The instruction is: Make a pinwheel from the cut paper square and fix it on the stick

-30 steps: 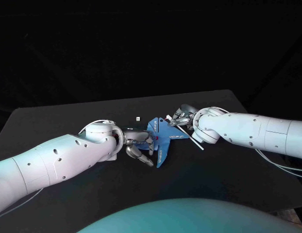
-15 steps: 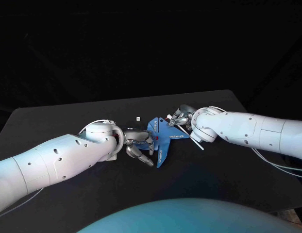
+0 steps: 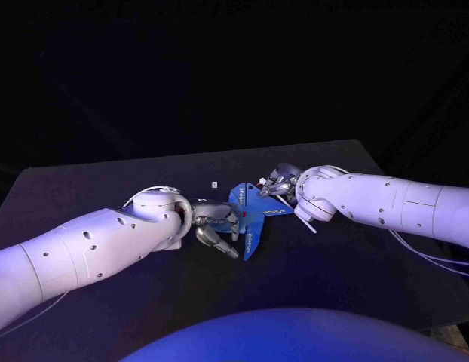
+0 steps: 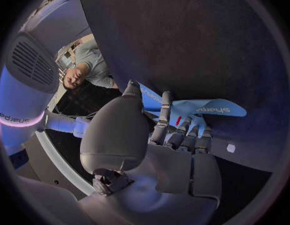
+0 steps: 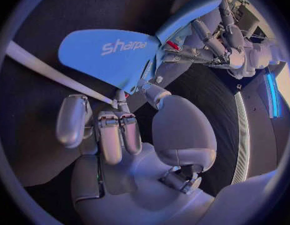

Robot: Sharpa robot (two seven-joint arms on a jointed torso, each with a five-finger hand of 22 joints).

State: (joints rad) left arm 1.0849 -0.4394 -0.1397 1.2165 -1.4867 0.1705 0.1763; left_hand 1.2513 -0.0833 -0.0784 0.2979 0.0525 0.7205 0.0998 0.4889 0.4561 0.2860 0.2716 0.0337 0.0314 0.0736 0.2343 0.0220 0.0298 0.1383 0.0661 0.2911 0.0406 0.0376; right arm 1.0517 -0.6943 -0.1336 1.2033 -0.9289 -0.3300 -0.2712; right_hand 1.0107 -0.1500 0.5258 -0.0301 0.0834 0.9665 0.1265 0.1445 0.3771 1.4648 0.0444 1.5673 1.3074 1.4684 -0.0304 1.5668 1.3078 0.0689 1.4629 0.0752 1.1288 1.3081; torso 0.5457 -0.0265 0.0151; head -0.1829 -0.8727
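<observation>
Left hand (image 3: 215,225) & right hand (image 3: 280,182) grip paper square (image 3: 253,214) betw. them.

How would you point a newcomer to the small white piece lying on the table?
On the black table, find the blue paper at the middle. Just past the left hand, toward the far edge, lies a small white piece. Unlike the long white stick nearby, it is a tiny speck that nothing touches.
</observation>
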